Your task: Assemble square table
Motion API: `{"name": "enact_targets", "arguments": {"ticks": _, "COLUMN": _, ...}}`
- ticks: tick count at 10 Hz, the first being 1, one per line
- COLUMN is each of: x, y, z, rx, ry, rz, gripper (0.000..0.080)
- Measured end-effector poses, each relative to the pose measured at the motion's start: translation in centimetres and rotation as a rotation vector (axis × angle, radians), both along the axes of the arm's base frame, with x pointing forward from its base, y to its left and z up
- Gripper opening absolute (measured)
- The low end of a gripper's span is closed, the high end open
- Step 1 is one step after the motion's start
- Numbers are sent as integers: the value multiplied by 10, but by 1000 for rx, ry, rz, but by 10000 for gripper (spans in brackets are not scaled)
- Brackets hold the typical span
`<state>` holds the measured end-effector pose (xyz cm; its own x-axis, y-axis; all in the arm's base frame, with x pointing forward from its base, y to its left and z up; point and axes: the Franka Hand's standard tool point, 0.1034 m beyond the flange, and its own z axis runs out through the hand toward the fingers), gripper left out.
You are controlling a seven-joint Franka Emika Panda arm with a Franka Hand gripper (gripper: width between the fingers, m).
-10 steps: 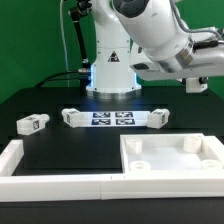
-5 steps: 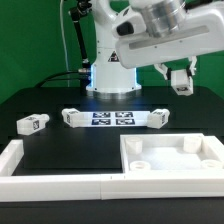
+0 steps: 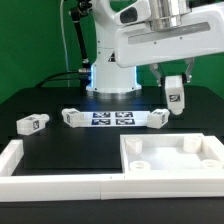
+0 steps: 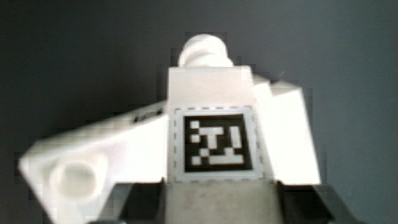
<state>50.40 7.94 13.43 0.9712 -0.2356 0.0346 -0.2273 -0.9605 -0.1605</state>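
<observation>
My gripper (image 3: 174, 86) is shut on a white block leg (image 3: 176, 104) and holds it upright in the air, above the far right part of the square tabletop (image 3: 205, 150). In the wrist view the leg (image 4: 217, 110) fills the middle with its black-and-white tag facing the camera, held between the dark fingers (image 4: 130, 205). Below it lies the tabletop (image 4: 107, 150), with one round corner hole showing. Three other legs lie on the black table: one at the exterior view's left (image 3: 33, 123), one beside the marker board (image 3: 72, 117), and one right of it (image 3: 157, 118).
The marker board (image 3: 112, 119) lies flat at the middle back. Long low white border strips run along the left (image 3: 10, 158) and the front (image 3: 60, 186). The robot base (image 3: 112, 70) stands behind the board.
The gripper has swung in from the upper right and turned to point downward, carrying the leg to a spot over the tabletop's far right. The other legs have not moved.
</observation>
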Motion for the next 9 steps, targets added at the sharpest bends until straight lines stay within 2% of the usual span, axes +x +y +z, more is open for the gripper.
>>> {"name": "enact_targets", "arguments": {"ticks": 1, "x": 23, "y": 3, "z": 16, "rx": -40, "ry": -75, "rz": 29, "gripper": 291}}
{"name": "enact_targets", "arguments": {"ticks": 2, "x": 40, "y": 19, "z": 32, "rx": -90, "ry": -149, "rz": 81, "gripper": 291}}
{"name": "enact_targets", "arguments": {"ticks": 3, "x": 44, "y": 26, "z": 33, "rx": -77, "ry": -241, "rz": 80, "gripper": 291}}
{"name": "enact_targets", "arguments": {"ticks": 4, "x": 37, "y": 27, "z": 28, "rx": -72, "ry": -274, "rz": 76, "gripper": 291}}
{"name": "enact_targets", "arguments": {"ticks": 5, "x": 37, "y": 31, "z": 28, "rx": -64, "ry": -318, "rz": 80, "gripper": 291}}
{"name": "enact_targets", "arguments": {"ticks": 7, "x": 36, "y": 32, "z": 26, "rx": -64, "ry": -306, "rz": 83, "gripper": 291}}
{"name": "enact_targets", "arguments": {"ticks": 8, "x": 42, "y": 42, "z": 24, "rx": -73, "ry": -314, "rz": 124, "gripper": 291}}
{"name": "enact_targets", "arguments": {"ticks": 9, "x": 58, "y": 41, "z": 28, "rx": -88, "ry": -339, "rz": 166, "gripper": 291}}
